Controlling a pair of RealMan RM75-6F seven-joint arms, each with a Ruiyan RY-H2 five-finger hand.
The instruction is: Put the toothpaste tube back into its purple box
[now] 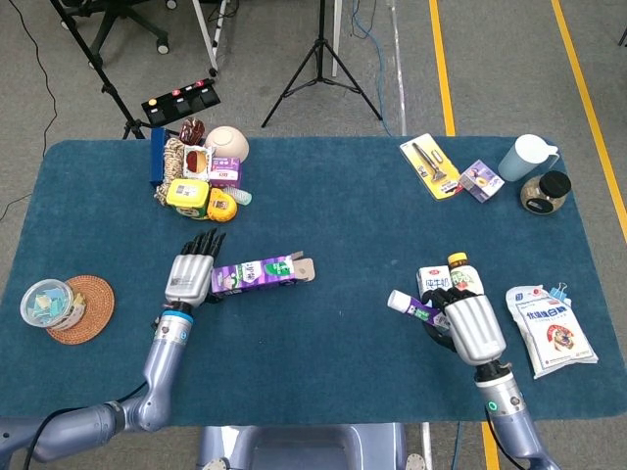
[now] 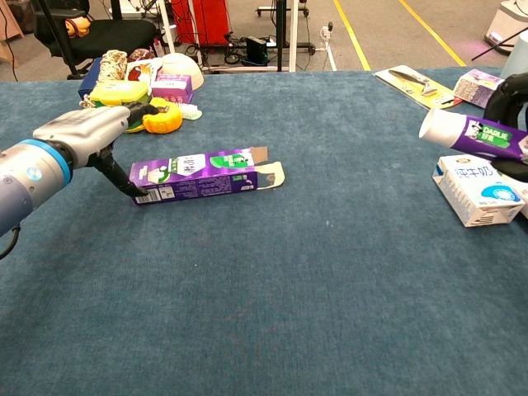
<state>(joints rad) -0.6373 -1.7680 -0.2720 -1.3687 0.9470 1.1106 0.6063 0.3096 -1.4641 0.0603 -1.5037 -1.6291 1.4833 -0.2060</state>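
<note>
The purple toothpaste box (image 1: 255, 274) (image 2: 196, 173) lies flat on the blue table, left of centre, its open flap end (image 1: 307, 266) (image 2: 270, 173) pointing right. My left hand (image 1: 190, 278) (image 2: 81, 134) is at the box's closed left end. Its fingers are stretched out and apart, and only the thumb touches that end. My right hand (image 1: 467, 326) (image 2: 505, 97) grips the white and purple toothpaste tube (image 1: 411, 306) (image 2: 469, 132) well above the table at the right. The tube's white cap end points left toward the box, far apart from it.
A milk carton (image 1: 432, 280) (image 2: 478, 188), a bottle (image 1: 458, 262) and a white bag (image 1: 550, 329) crowd my right hand. A heap of snacks and a bowl (image 1: 201, 176) sits back left. There is a coaster with a cup (image 1: 65, 305) far left. A jug (image 1: 526, 157) and a jar (image 1: 545, 191) are back right.
</note>
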